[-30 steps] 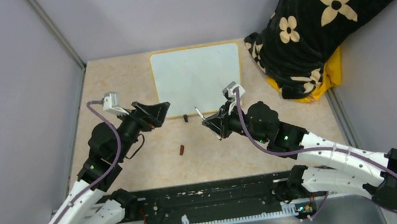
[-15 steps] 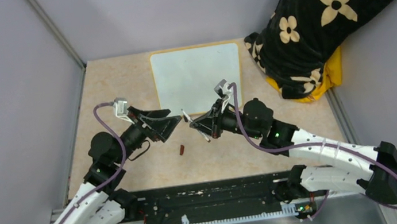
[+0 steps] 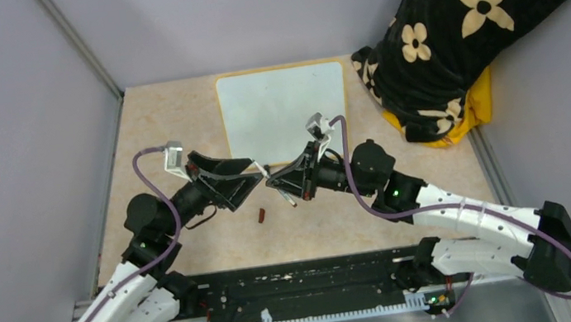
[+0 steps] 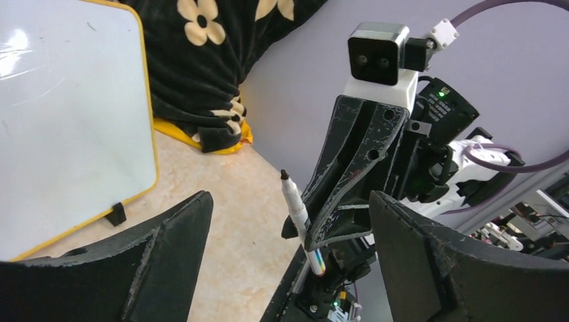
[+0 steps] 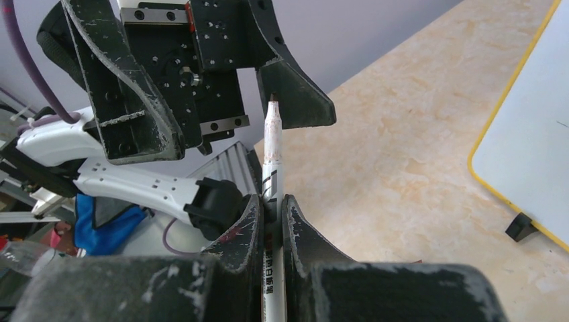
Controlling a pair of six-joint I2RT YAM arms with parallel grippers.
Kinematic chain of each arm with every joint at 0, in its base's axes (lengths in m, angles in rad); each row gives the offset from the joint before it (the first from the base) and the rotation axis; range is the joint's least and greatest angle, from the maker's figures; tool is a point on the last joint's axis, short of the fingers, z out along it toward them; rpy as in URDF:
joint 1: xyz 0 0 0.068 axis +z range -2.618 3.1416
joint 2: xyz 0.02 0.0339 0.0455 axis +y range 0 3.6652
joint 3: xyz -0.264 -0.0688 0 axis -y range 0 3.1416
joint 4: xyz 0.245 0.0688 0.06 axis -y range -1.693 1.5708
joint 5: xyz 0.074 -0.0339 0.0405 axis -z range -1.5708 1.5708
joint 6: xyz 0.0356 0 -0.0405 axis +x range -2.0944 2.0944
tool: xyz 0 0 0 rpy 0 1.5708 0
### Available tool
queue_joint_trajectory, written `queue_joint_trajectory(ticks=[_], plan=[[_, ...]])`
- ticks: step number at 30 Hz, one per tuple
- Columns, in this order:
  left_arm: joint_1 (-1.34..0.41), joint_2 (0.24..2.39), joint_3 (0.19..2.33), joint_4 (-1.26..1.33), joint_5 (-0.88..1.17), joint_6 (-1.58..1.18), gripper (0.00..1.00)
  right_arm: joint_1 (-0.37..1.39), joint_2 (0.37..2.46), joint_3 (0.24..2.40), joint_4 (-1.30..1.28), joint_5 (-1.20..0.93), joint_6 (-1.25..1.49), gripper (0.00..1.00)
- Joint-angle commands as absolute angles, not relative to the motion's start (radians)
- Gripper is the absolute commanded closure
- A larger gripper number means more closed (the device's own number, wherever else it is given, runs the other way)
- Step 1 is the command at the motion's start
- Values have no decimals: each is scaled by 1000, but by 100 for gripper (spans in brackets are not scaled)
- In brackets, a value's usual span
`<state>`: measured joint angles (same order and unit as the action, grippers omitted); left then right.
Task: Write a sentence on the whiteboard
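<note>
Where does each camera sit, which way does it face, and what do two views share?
Top external: above and behind the robot, looking down on the table, whiteboard and both arms.
Left wrist: on the left arm, facing right; its left gripper, open, frames the right gripper.
Right wrist: on the right arm, facing left; its own fingers clamp the marker.
Shared: both wrist views show the marker and whiteboard edge.

black floral bag (image 3: 465,29) — far right, on yellow cloth (image 3: 481,102) | small red piece (image 3: 262,213) — on table (image 3: 168,118)
</note>
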<state>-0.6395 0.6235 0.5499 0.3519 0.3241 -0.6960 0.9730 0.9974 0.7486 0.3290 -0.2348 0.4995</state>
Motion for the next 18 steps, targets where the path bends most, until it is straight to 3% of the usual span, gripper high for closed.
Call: queue_joint_trajectory(ticks=[1, 7, 15, 18], plan=[[-640, 635, 538, 454, 396, -715, 10, 978, 999, 795, 418, -289, 518, 100], [-641, 652, 527, 503, 433, -743, 25, 980, 999, 790, 434, -319, 527, 100], [-640, 663, 512, 544, 448, -797, 52, 979, 997, 780, 446, -345, 539, 100], [-641, 665, 505, 566, 456, -814, 56, 980, 997, 778, 448, -350, 541, 100]])
